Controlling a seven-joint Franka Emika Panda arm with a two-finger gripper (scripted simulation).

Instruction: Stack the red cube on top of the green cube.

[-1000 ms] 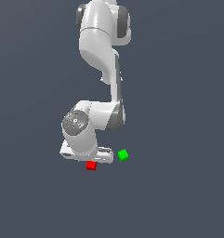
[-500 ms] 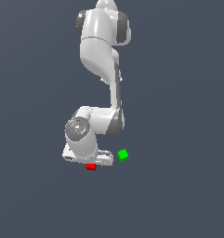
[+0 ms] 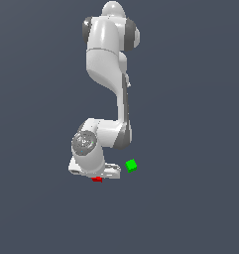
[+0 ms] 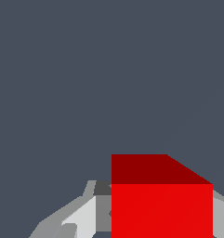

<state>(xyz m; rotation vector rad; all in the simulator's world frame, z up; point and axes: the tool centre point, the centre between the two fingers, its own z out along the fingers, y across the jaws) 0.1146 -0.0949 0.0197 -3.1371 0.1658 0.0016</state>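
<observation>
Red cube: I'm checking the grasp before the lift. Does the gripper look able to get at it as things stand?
Probably yes. In the wrist view the red cube sits between the gripper's fingers, nothing blocking. The green cube stands apart. Whether the jaws have closed is unclear.

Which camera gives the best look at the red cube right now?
The wrist view. There the red cube fills the lower part of the picture, two faces plain, with the tool's fingers on either side of it. In the exterior view the red cube is only a small sliver, mostly hidden under the tool.
</observation>
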